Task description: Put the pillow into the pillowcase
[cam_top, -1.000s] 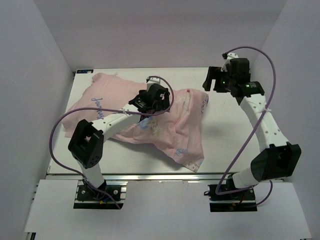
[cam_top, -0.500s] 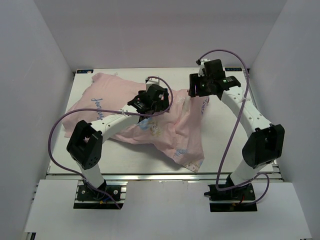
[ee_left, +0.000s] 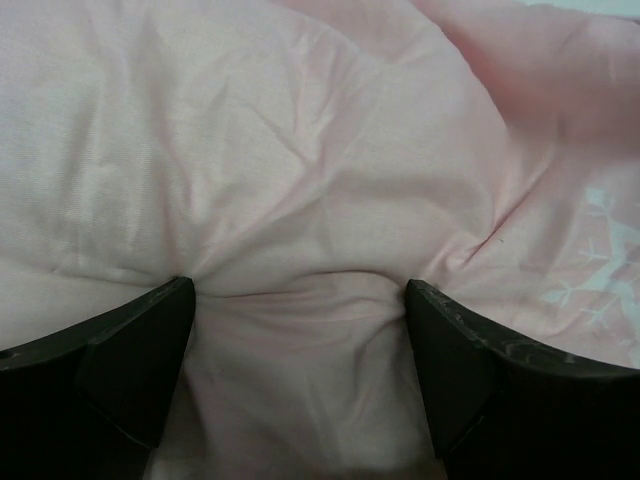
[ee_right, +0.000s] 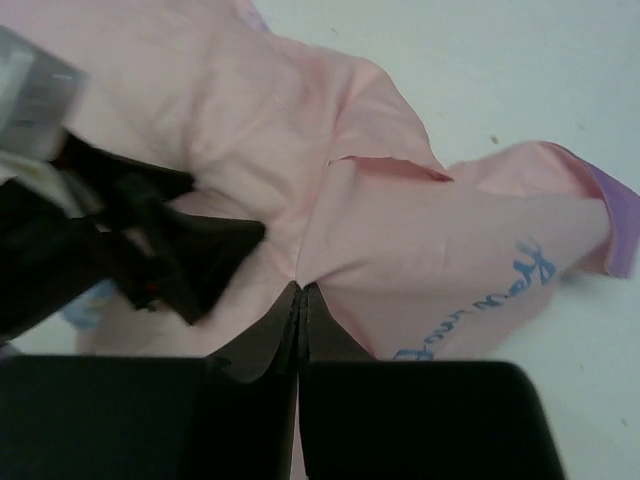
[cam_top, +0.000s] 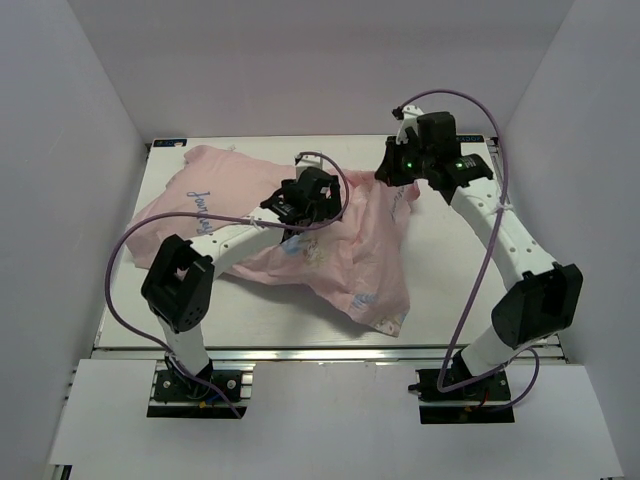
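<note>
- Your table point(cam_top: 465, 265) was boxed in by white walls point(cam_top: 60, 200) on the left, far and right sides. Its near edge ran along a metal rail point(cam_top: 320, 352).
- Open room lay on the right, where bare tabletop ran from the far edge down to the rail. There was also a bare strip at the near left, in front of the cloth.
- The pillowcase point(cam_top: 340, 255) lay crumpled with its pale pink face up. It stretched from the far left corner across the middle of the table.
- Its left corner came close to the table's left edge, and its near corner stopped just short of the rail.
- Your left gripper point(cam_top: 300, 207) was pressed down into the middle of the pillowcase. Its jaws stood wide apart, sunk into the fabric. A soft ridge of pink cloth bunched between them, and they clamped nothing.
- Your right gripper point(cam_top: 393, 172) sat at the far right corner of the pillowcase. Its jaws were fully together, pinching a fold of the cloth, which rose in a peak to the pinch.
- The two grippers were near each other with only pink cloth between them. In the right wrist view the left one showed dark just to the left of the pinch.
- Right of the pinch, a corner flap hung above the bare white table. It carried blue lettering point(ee_right: 500, 300) and a purple hem point(ee_right: 622, 232).
- The left part of the pillowcase looked plump, but no view showed whether the pillow was under it, so I cannot tell where the pillow lay.
</note>
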`<control>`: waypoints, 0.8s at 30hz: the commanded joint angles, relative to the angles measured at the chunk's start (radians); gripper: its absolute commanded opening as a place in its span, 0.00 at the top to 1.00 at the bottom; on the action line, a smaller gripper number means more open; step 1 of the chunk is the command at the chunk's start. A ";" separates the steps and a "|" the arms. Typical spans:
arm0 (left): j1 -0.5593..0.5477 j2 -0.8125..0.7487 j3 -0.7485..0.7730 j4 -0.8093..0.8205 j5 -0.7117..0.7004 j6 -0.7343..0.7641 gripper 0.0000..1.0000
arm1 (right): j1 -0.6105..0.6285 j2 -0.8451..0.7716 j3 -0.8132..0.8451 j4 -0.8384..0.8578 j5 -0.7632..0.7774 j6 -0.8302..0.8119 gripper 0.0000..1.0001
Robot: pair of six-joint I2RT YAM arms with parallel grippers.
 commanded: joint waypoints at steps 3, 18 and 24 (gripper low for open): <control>-0.002 0.090 0.035 -0.066 0.103 -0.009 0.06 | 0.006 -0.073 0.050 0.193 -0.272 0.053 1.00; -0.002 -0.047 0.140 -0.109 0.010 -0.043 0.05 | 0.004 0.145 0.211 -0.072 0.169 0.126 0.35; -0.002 -0.267 0.129 -0.391 -0.217 -0.101 0.02 | 0.007 -0.016 0.166 -0.063 0.030 -0.015 0.11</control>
